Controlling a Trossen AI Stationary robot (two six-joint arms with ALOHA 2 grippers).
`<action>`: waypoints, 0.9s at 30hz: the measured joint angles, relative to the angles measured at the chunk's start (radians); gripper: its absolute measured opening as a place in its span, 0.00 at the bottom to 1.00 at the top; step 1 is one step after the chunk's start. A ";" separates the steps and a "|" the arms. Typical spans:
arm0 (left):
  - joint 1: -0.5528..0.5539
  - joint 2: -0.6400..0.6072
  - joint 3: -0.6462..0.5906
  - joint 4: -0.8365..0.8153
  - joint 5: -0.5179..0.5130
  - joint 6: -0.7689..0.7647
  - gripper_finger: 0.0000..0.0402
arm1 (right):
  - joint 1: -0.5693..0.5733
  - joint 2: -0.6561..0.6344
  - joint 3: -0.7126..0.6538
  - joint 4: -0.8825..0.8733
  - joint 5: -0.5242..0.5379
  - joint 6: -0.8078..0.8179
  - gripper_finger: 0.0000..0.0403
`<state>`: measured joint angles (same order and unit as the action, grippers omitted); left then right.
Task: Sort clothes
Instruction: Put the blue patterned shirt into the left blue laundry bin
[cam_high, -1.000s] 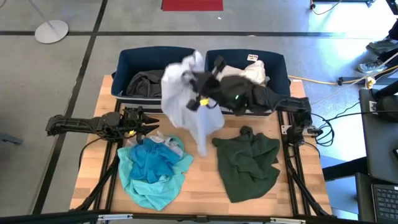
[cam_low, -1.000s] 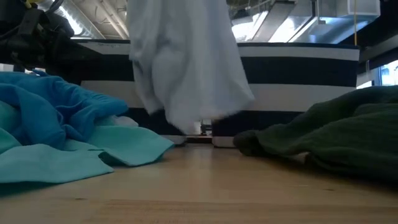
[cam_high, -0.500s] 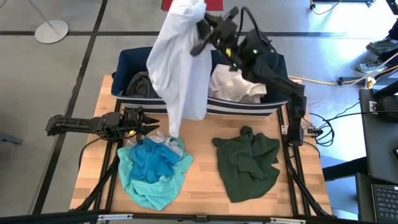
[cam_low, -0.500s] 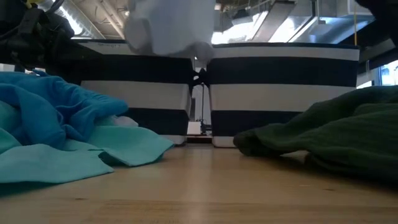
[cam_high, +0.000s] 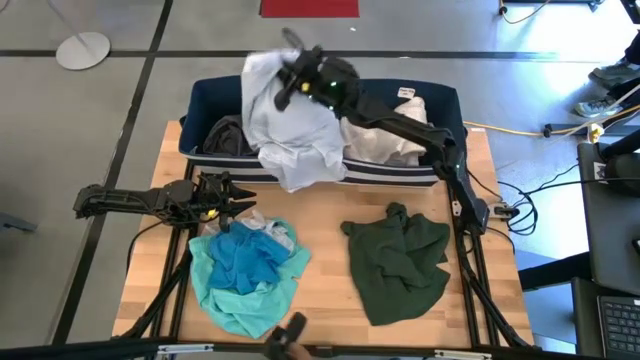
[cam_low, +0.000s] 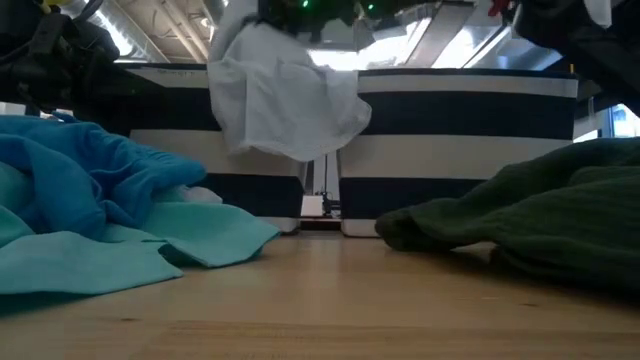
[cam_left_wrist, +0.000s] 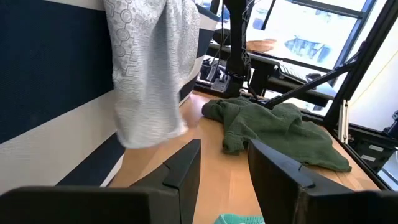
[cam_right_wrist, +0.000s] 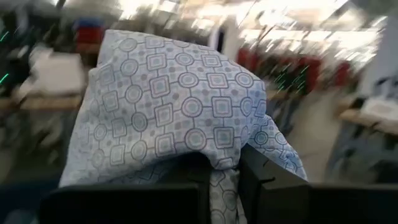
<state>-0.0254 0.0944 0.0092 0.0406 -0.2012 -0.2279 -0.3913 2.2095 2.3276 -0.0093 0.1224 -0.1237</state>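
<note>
Wooden table (cam_high: 320, 262); no readable writing. Right gripper (cam_high: 290, 80) clamps patterned white garment (cam_high: 295, 135); left gripper (cam_high: 232, 192) gapes empty.

Even, bright overhead light, soft shadows on tabletop (cam_high: 330, 220). Low view: glare from ceiling lights, near tabletop blurred. Right wrist view: background motion-blurred. Left wrist view: windows (cam_left_wrist: 311, 37) blown out.

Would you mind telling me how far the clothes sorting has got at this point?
Done: dark grey fabric lies in the left navy striped bin, white fabric in the right navy striped bin. In hand: the right pincer is shut on a pale patterned white shirt hanging over the bins. Left: the turquoise blue garment and dark green garment on the wooden table; the left pincer waits open.
</note>
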 joint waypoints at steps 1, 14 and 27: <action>0.000 0.001 0.000 0.000 0.000 0.000 0.31 | 0.002 0.013 0.000 -0.020 -0.022 0.016 0.10; 0.000 0.001 0.000 0.000 0.000 0.003 0.31 | 0.012 0.102 0.001 -0.260 -0.099 0.199 0.22; 0.000 0.003 0.000 0.000 0.001 -0.002 0.31 | 0.062 -0.054 0.001 -0.458 -0.088 0.139 0.63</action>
<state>-0.0254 0.0976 0.0090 0.0402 -0.2005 -0.2301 -0.3289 2.1555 2.3287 -0.4675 0.0341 0.0152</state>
